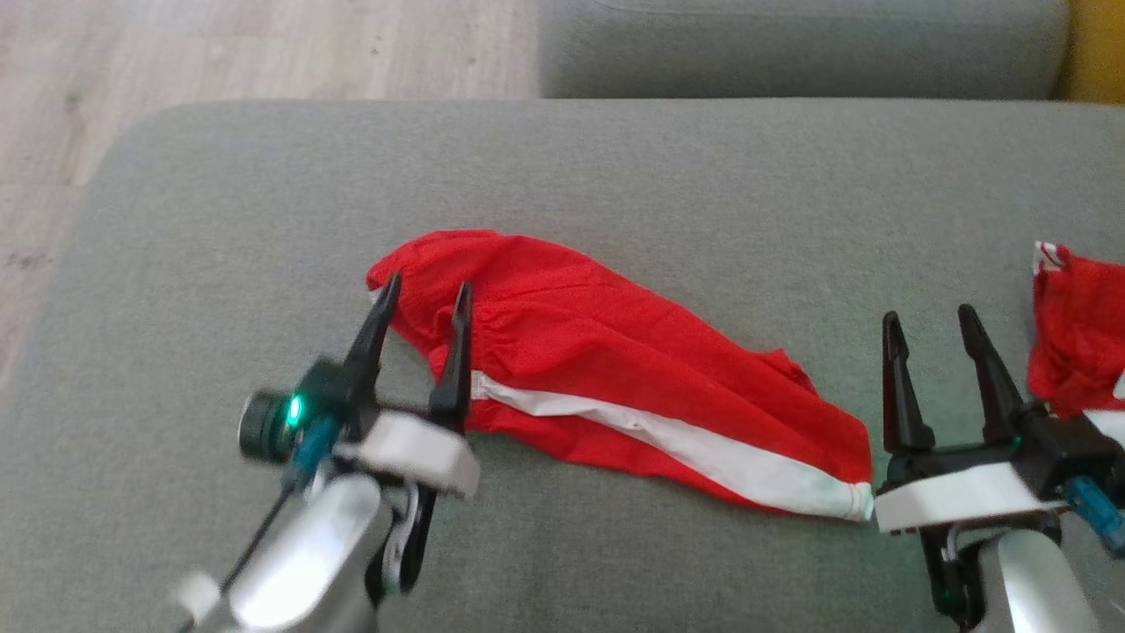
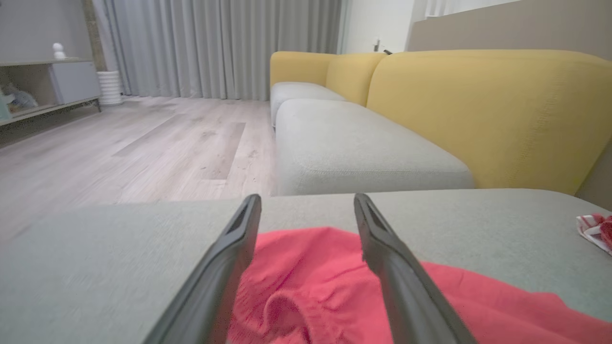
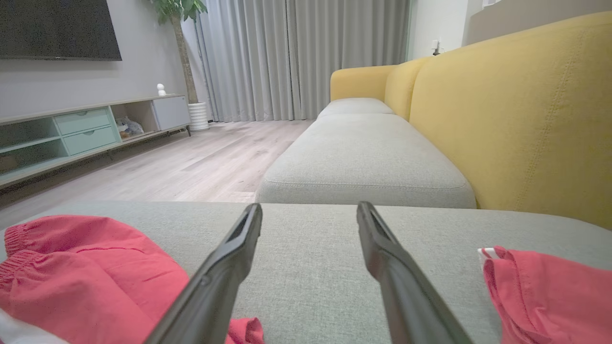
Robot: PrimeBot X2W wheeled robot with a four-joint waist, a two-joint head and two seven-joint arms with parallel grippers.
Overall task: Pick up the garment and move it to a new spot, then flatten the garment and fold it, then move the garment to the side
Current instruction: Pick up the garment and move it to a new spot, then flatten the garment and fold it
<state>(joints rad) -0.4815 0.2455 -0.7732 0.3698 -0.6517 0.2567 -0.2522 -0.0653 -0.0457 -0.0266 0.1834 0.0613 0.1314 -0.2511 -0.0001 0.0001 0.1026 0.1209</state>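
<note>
- Lying across the grey cushion's [image 1: 264, 220] middle is the red garment [image 1: 615, 369].
- Left claw [image 1: 427, 284] is released, fingers spread over its gathered end.
- Right claw [image 1: 929, 314] is released near the right edge, beside another red cloth [image 1: 1077, 343].

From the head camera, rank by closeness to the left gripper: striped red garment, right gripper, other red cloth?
1. Striped red garment, beneath the left gripper.
2. Right gripper, beyond the garment's right end.
3. Other red cloth, at the right edge.
</note>
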